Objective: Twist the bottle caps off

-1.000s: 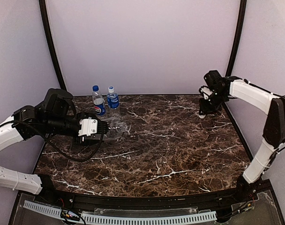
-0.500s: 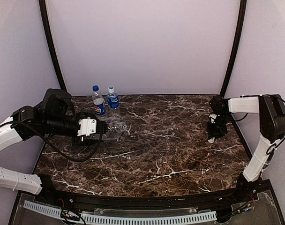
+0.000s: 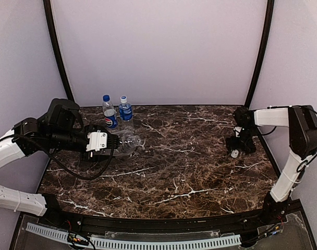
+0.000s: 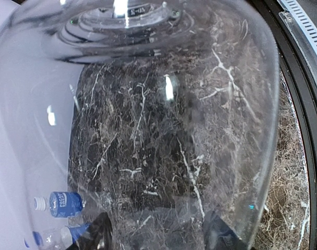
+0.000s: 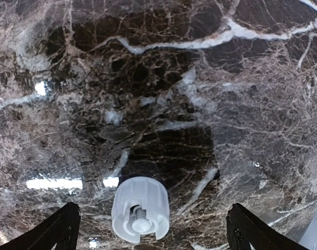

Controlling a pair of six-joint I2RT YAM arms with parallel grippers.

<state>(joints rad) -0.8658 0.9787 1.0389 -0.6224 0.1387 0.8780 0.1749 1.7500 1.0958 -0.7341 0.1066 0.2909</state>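
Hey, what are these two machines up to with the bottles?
Two robot arms are taking caps off bottles. The left arm has its jaws shut on a plain clear bottle, held on its side. The right arm has its jaws open around a white cap lying on the marble table. The Pepsi bottle and the blue-label bottle stand at the back, caps on.

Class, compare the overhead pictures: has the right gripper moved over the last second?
Yes. The right gripper has come away from the back edge of the table toward the near side, and now stands open over a white cap.
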